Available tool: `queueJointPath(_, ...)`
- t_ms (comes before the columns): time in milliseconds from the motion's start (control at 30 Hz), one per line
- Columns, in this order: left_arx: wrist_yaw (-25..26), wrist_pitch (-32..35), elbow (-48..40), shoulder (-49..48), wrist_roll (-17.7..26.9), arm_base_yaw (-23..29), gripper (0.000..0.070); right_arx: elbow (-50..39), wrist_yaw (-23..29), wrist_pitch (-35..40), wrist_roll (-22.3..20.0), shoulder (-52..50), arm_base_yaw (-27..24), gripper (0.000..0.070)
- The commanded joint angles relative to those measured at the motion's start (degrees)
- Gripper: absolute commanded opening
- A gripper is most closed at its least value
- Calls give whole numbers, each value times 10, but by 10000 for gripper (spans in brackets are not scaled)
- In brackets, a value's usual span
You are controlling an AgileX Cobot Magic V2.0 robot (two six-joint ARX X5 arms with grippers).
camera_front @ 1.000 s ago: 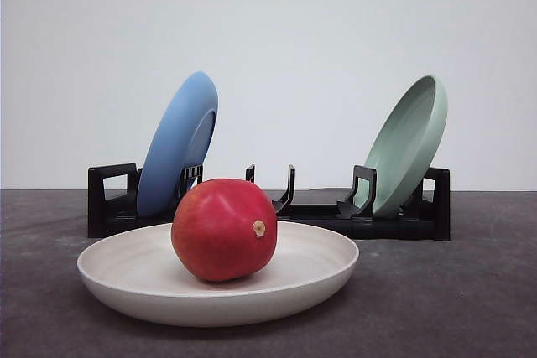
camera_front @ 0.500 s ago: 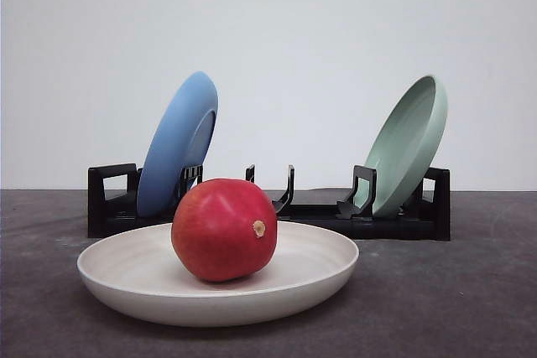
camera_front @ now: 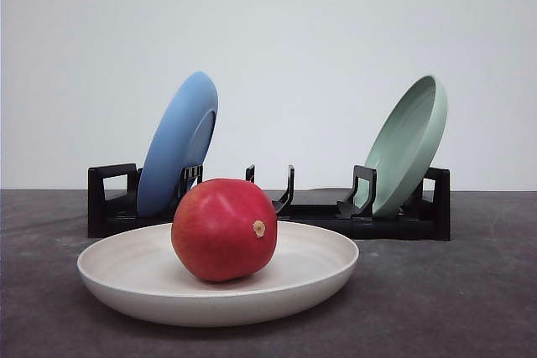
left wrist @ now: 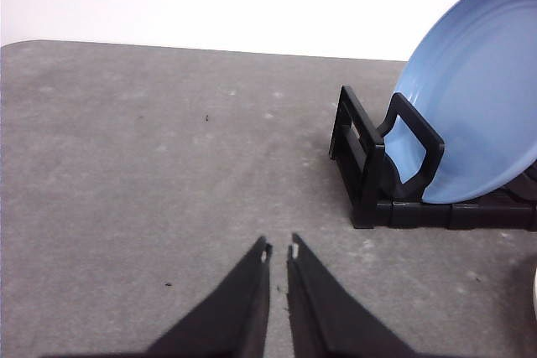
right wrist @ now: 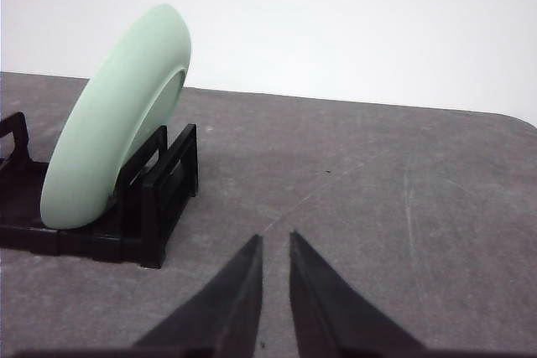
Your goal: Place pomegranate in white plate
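The glossy red pomegranate (camera_front: 224, 230) rests inside the white plate (camera_front: 323, 278) at the near middle of the table, its tan stem nub facing the camera. No gripper touches it. My left gripper (left wrist: 278, 251) hovers over bare grey tabletop, its dark fingers nearly together with nothing between them, the blue plate's end of the rack off to one side. My right gripper (right wrist: 275, 239) is likewise shut and empty over the table, near the green plate's end of the rack.
A black dish rack (camera_front: 394, 222) stands behind the white plate. It holds a blue plate (camera_front: 178, 142) leaning at its left end and a pale green plate (camera_front: 409, 143) at its right end. Grey tabletop (camera_front: 453, 299) lies around them.
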Motion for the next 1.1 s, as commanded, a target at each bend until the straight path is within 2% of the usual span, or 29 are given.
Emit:
queueJointPath(0, 1, 6, -5, -1, 4, 0, 17, -2, 0, 5, 0, 0, 0, 55)
queueJointPath(1067, 1, 6, -5, -1, 4, 0, 17, -2, 0, 5, 0, 0, 0, 55)
